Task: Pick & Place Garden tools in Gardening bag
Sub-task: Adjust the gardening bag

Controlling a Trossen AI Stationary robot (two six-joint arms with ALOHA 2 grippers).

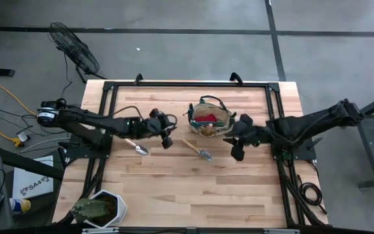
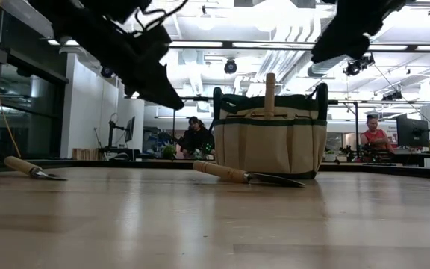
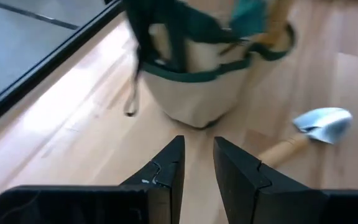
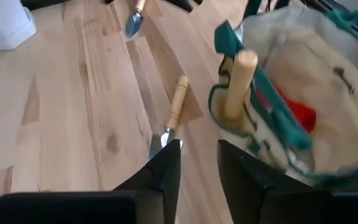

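Fingers empty; trowel lies beside bag.

The near half of the worktop lies open. Farther back, the gardening bag blocks the middle, two trowels lie before it, and a potted plant fills the near-left corner.

We hold both arms stretched inward above the table. Our left gripper and right gripper hover empty — fingers slightly parted.
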